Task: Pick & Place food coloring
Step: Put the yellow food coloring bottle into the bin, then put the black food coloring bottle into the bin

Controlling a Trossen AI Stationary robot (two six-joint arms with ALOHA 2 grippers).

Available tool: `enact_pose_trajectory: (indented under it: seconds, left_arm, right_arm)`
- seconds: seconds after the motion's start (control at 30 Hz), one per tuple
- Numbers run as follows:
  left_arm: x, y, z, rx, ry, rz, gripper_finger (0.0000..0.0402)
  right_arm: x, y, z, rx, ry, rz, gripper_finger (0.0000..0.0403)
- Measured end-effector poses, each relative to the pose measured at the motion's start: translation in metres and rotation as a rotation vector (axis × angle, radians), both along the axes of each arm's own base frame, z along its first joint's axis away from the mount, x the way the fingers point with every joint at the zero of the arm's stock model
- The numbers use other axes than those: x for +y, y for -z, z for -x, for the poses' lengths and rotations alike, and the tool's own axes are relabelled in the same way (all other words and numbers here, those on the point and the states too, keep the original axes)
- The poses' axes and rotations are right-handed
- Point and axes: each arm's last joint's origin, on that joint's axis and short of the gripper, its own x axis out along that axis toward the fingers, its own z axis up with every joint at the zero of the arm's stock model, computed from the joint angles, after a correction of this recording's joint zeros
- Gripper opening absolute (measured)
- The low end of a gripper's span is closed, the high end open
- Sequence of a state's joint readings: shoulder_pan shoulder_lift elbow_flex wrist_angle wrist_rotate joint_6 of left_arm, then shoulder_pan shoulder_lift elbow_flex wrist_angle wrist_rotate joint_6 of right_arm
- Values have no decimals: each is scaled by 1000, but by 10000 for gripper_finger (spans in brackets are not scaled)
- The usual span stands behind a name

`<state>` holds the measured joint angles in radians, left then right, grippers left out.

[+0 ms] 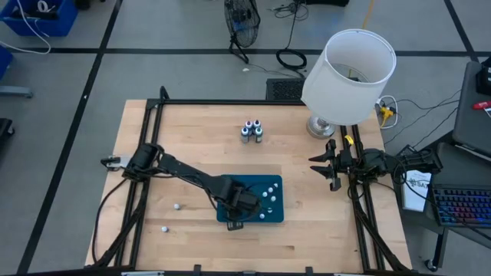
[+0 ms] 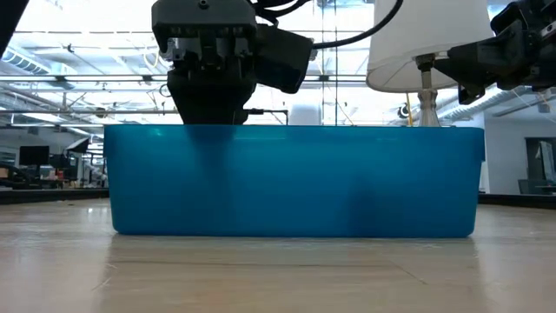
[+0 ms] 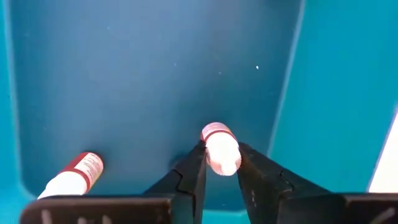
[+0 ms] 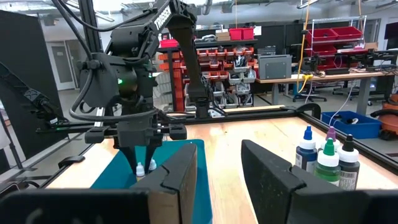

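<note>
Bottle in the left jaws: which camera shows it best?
Left wrist view: the bottle sits gripped between the left gripper jaws over the tray. High view shows specks; low view's tray wall hides it; right wrist view shows it distantly.

You're looking at a bench (image 1: 199,138) of pale wood, its grain running in planks with a smooth, lightly satin finish. The tray (image 2: 295,178) reads as smooth teal plastic, faintly translucent at the wall. The left end effector (image 3: 221,163) has matt black plastic fingers (image 3: 189,177) closed on a small glossy plastic bottle (image 3: 221,149) with a paper-like label. The lamp shade (image 1: 349,77) looks like matt white cloth.
</note>
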<state>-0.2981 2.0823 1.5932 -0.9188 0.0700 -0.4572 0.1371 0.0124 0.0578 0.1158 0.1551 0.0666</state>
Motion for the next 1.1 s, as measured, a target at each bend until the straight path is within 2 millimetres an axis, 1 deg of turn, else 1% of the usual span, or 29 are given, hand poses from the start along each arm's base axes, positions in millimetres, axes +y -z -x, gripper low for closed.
enact_pose_trajectory:
  seconds: [0.1, 0.33, 0.53, 0.67, 0.87, 1.1]
  left_arm:
    - [0, 0, 0, 0, 0, 0, 99]
    - [0, 0, -1, -4, -11, 3, 104]
    - [0, 0, -1, -10, -17, -11, 121]
    - [0, 0, -1, -12, -19, -18, 143]
    - [1, 0, -1, -12, -12, -22, 187]
    - [0, -17, -6, -38, 24, -19, 219]
  right_arm:
    - [0, 0, 0, 0, 0, 0, 114]
    - [0, 0, 0, 0, 0, 0, 114]
    - [0, 0, 0, 0, 0, 0, 114]
    - [0, 0, 0, 0, 0, 0, 114]
    - [0, 0, 0, 0, 0, 0, 114]
    - [0, 0, 0, 0, 0, 0, 114]
